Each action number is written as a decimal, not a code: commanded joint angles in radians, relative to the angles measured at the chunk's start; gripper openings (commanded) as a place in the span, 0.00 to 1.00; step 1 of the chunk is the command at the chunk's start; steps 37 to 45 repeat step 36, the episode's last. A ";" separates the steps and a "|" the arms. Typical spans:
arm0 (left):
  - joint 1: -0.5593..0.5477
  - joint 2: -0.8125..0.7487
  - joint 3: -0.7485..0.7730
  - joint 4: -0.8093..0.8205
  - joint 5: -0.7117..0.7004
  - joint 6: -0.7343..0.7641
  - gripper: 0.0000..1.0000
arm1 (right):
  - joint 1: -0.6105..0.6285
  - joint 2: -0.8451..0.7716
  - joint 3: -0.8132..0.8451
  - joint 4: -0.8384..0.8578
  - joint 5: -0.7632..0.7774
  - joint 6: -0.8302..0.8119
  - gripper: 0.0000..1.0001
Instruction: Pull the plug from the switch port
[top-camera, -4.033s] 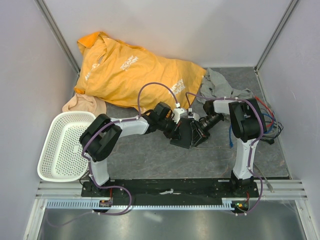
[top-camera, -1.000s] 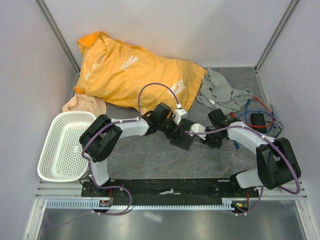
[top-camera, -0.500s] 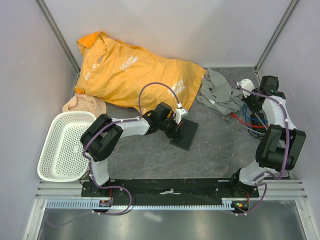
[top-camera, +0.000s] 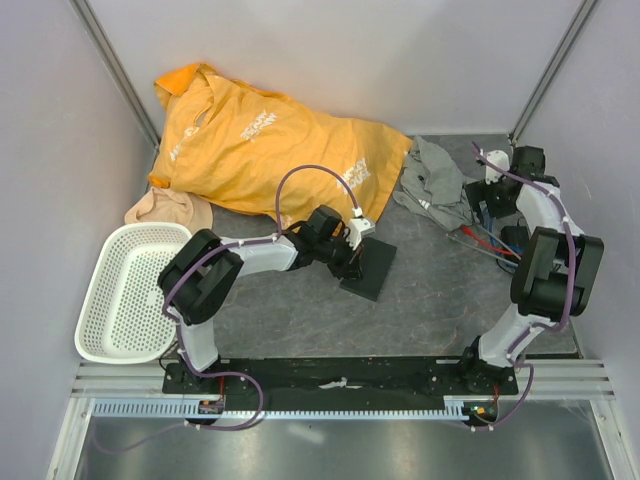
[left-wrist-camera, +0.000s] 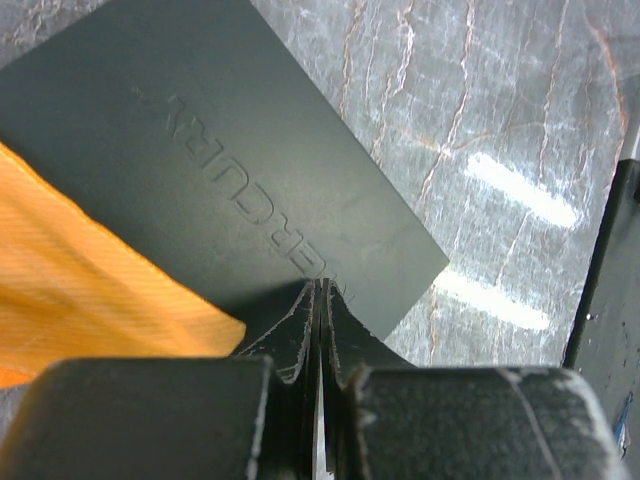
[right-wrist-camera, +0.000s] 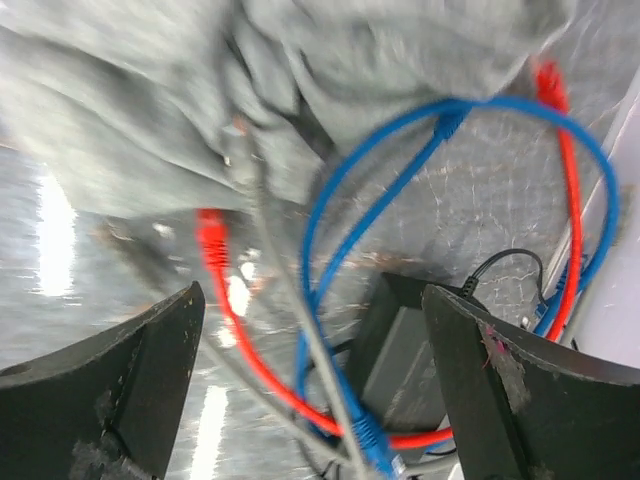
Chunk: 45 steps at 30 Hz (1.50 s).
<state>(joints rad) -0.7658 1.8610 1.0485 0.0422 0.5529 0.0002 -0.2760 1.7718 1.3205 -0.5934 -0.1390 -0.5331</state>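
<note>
The switch is a flat black slab (top-camera: 372, 268) lying mid-table; embossed letters show on its top (left-wrist-camera: 250, 150). Its port is hidden in every view, and no cable shows attached to it. My left gripper (top-camera: 352, 250) is shut, its tips (left-wrist-camera: 320, 290) resting on the slab's top with nothing between them. My right gripper (top-camera: 483, 200) hangs open at the far right, jaws wide (right-wrist-camera: 312, 300) over a tangle of cables. A red plug (right-wrist-camera: 210, 235) and a blue plug (right-wrist-camera: 375, 440) lie loose there. I cannot tell which plug is the task's.
A black power brick (right-wrist-camera: 405, 350) sits among blue, red and grey cables (top-camera: 480, 238). A grey cloth (top-camera: 440, 180) lies beside them. An orange shirt (top-camera: 270, 140) covers the back, a beige cloth (top-camera: 165, 208) and a white basket (top-camera: 125, 290) sit left. Walls close both sides.
My right arm swung away from the slab to the far right over the cables, and its jaws went from slightly open to wide open. The left arm and slab stayed put.
</note>
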 joint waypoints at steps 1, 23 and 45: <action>0.003 -0.040 -0.006 -0.068 -0.011 0.052 0.02 | 0.089 -0.169 0.031 0.040 -0.063 0.142 0.98; 0.192 -0.459 0.122 -0.398 -0.276 0.090 0.98 | 0.434 -0.361 -0.046 0.078 0.196 0.485 0.98; 0.350 -0.677 -0.177 -0.251 -0.530 -0.017 0.99 | 0.439 -0.364 -0.118 0.165 0.162 0.455 0.98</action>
